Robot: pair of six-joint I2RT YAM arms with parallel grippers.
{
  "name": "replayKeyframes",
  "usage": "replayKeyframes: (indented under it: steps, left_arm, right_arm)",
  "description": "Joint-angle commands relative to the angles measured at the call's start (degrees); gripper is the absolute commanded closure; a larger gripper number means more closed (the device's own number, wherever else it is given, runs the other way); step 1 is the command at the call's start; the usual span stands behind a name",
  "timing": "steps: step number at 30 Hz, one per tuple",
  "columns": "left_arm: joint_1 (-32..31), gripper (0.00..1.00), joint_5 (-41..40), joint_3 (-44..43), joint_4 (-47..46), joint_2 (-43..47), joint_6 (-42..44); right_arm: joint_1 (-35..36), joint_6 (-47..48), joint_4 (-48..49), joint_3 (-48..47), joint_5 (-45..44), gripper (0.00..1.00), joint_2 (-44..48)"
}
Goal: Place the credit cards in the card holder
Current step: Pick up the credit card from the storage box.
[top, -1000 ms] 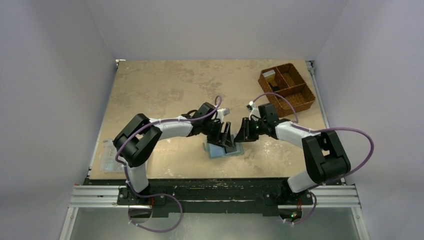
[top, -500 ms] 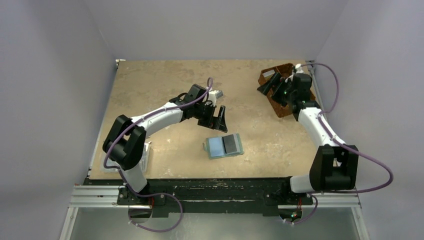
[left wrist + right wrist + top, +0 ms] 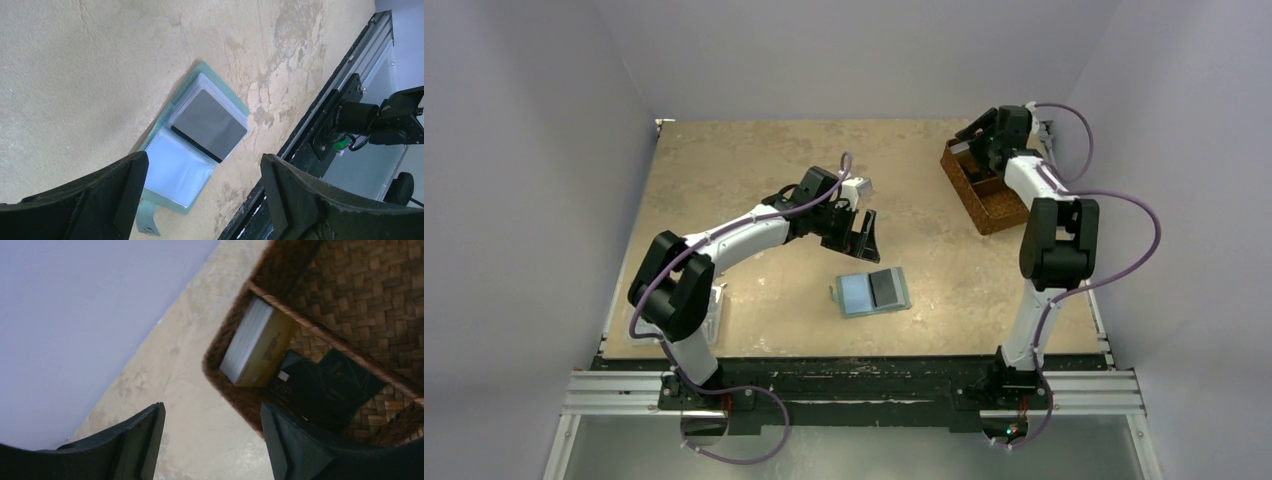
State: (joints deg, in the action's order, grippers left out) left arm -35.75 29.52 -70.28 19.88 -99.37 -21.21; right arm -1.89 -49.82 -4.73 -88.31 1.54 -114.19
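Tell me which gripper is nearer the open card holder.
Left. The left gripper hangs just beyond the far edge of the card holder, jaws open. The right gripper is far off, over the woven basket at the far right.

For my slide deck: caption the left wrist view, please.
Open left gripper hovers over the open card holder, a dark card on its sleeves.

I see a brown woven divided basket (image 3: 996, 208) standing at the far right of a mottled tan tabletop (image 3: 754, 170). A silver metal rail (image 3: 864, 398) runs along its near edge.
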Motion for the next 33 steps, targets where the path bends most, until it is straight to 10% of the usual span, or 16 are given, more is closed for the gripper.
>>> replayKeyframes:
  steps: [1,33]
  left_arm:
    - [0.49,0.11,-0.14,1.16,-1.46,1.77,2.34]
    - [1.51,0.12,0.18,3.40,-2.56,3.48,2.18]
  right_arm:
    - [0.01,-4.42,-1.13,-4.48,-6.52,0.24,-1.15]
    - [1.45,-12.92,17.34,-1.51,-11.45,0.47,-14.16]
